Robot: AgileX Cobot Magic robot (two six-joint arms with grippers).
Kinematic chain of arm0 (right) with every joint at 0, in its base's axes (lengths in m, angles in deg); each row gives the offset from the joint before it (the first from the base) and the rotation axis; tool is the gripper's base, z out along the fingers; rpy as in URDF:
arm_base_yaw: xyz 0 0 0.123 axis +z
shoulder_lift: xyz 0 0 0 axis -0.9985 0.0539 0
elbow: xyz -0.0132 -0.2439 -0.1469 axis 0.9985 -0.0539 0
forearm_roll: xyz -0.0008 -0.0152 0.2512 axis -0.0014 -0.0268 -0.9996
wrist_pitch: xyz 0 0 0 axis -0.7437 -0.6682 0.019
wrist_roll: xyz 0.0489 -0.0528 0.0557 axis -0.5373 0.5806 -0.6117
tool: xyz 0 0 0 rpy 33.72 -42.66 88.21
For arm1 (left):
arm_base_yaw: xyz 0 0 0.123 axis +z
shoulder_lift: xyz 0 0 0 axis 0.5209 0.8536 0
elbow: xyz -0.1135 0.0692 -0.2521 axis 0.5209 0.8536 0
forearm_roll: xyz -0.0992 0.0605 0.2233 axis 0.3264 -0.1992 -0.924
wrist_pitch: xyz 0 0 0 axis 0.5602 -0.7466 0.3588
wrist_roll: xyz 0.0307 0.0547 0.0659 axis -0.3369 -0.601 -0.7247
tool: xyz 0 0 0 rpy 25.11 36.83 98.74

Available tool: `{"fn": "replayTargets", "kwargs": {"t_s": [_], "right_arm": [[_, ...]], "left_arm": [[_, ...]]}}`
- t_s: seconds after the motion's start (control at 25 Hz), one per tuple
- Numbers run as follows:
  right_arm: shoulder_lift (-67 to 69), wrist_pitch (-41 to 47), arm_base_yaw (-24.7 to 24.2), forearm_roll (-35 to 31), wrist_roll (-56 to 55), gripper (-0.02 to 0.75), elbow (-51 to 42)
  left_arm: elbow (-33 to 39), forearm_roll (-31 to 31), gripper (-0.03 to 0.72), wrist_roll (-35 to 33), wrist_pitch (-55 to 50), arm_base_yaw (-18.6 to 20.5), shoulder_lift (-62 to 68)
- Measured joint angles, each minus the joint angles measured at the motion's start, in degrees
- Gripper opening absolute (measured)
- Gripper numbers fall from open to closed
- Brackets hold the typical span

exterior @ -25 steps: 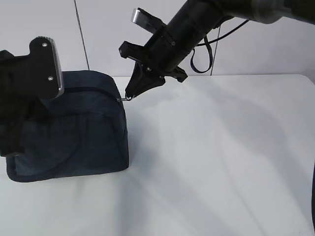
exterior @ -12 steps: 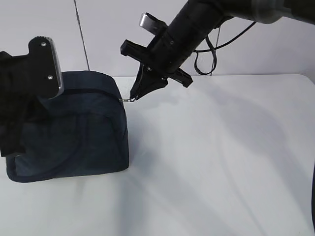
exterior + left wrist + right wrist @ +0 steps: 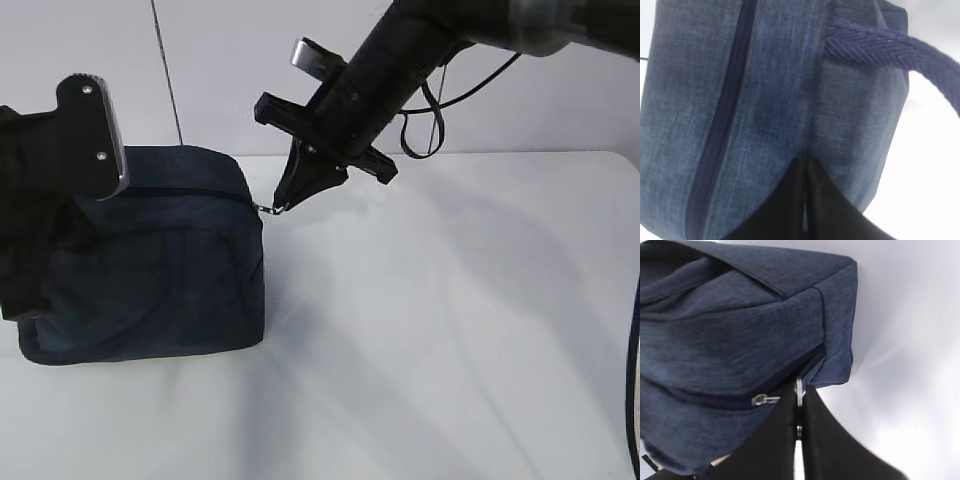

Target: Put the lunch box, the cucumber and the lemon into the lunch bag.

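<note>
The dark navy lunch bag stands at the left of the table. Its zipper line looks shut along the top. My right gripper is shut on the metal ring zip pull at the bag's right top corner. My left gripper is shut on the bag's fabric, beside a loop handle; in the exterior view its body covers the bag's left end. The lunch box, cucumber and lemon are out of view.
The white table stretches to the right of the bag. A white wall stands behind. A black cable hangs from the right arm.
My right gripper has moved right and slightly down with the zip pull. The bag's right side has shifted a little to the right with it. The left gripper has stayed put.
</note>
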Motion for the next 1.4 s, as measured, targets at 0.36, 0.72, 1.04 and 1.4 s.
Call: {"fn": "replayTargets", "kwargs": {"t_s": [0.36, 0.72, 1.04, 1.4], "right_arm": [[3.29, 0.00, 0.00, -0.74, 2.64, -0.013, 0.00], [6.79, -0.20, 0.00, 0.04, 6.74, -0.013, 0.00], [8.41, -0.31, -0.04, -0.92, 10.21, -0.013, 0.00], [8.41, -0.20, -0.17, -0.92, 15.34, 0.003, 2.86]], "left_arm": [[0.00, 0.00, -0.010, 0.39, -0.12, 0.00, 0.00], [0.00, -0.10, -0.010, 0.48, -0.33, 0.00, 0.00], [0.00, -0.31, -0.010, 0.48, -0.33, 0.00, 0.00], [0.00, -0.53, -0.010, 0.48, -0.43, 0.00, 0.00]]}}
